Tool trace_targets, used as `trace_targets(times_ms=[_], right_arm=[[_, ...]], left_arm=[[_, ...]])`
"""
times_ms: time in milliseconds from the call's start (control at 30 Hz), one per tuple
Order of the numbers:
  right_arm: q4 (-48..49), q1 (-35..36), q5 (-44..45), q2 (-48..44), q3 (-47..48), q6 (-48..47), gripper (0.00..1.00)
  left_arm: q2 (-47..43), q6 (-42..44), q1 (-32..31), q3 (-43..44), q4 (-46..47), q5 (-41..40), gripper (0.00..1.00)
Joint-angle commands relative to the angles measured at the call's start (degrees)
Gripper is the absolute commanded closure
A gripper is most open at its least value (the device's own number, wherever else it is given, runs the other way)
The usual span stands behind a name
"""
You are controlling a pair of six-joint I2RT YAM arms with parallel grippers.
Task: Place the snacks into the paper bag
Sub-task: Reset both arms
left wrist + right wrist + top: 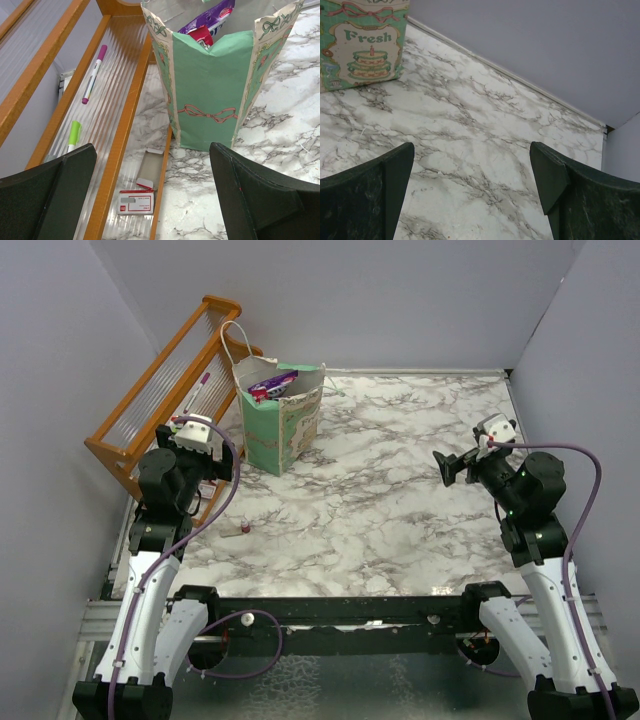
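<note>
We see no loose packets anywhere on the marble table [400, 500], and the paper bag [283, 430] stands upright at eleven o'clock, just beside the orange rack [150, 390]. The left gripper [150, 170] hovers at nine o'clock facing the bag and the right gripper [470, 165] at three, each spread wide with nothing in it. In the bag's mouth we spot the snacks [270, 388], purple and red wrappers poking up, so we'd call the packing done or nearly so; only a tiny red-capped tube [242, 528] lies at seven.

Snacks [209, 19] mostly hidden inside paper bag [210, 90]; count unclear
</note>
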Motion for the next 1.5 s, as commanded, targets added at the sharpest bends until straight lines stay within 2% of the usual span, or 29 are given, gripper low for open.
trace_targets(times_ms=[0,733,1467], right_arm=[[-0.61,-0.44,-0.03,-0.27,-0.51,-0.51,0.01],[-0.83,-0.47,-2.06,-1.06,-1.0,-0.75,0.01],[-1.48,-0.47,-3.25,-0.91,-0.81,-0.94,0.01]], left_arm=[[-0.66,0.42,0.34,0.84,0.29,-0.71,0.01],[-0.14,0.62,0.25,0.71,-0.19,0.89,0.01],[-0.73,0.44,0.25,0.93,-0.68,-0.86,0.01]])
